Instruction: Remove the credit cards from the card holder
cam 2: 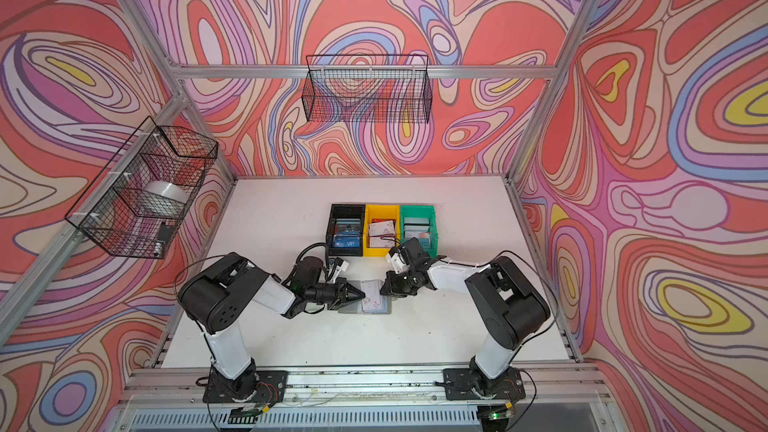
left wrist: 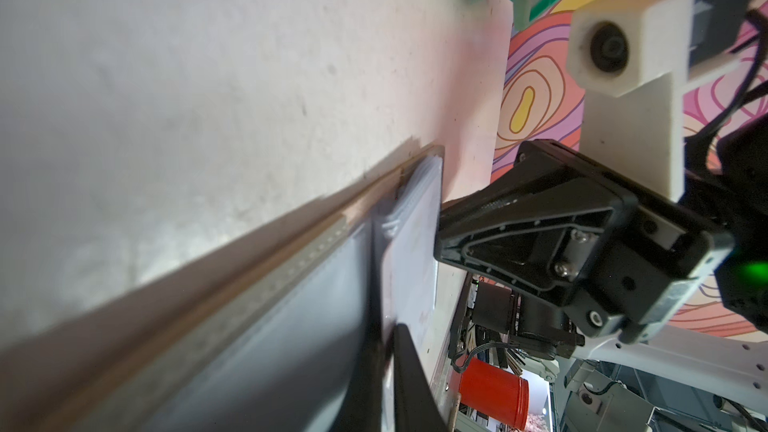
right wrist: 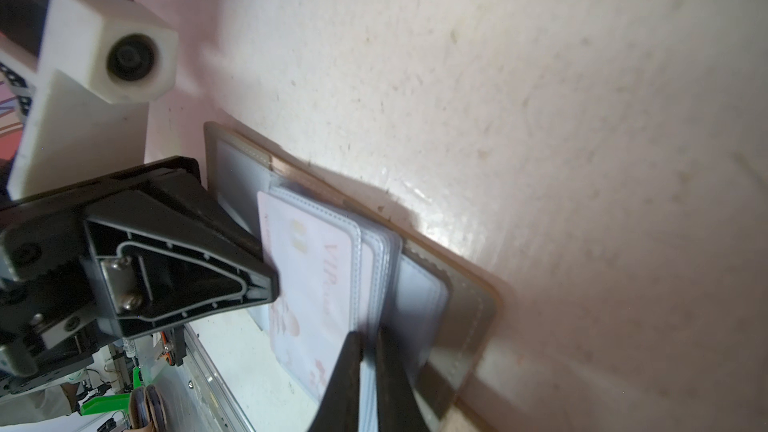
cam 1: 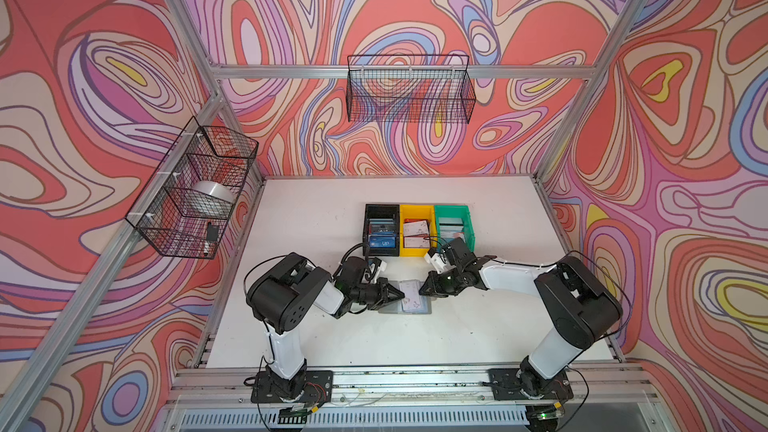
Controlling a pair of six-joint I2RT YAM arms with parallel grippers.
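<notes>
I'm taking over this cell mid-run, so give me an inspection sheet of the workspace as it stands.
Surface: white table, lightly scuffed.
Job's things: grey card holder lies open; a white credit card sticks partway out of its sleeve.
Clutter: black bin, yellow bin and green bin in a row behind, cards in each; nothing loose seen.
Grippers: left gripper closing on the credit card's edge; right gripper shut on the card holder's clear sleeves.
Cables: black cable loops at the left wrist; none on the card holder.
Surroundings: wire basket on the left wall holds a tape roll; second wire basket on the back wall.
</notes>
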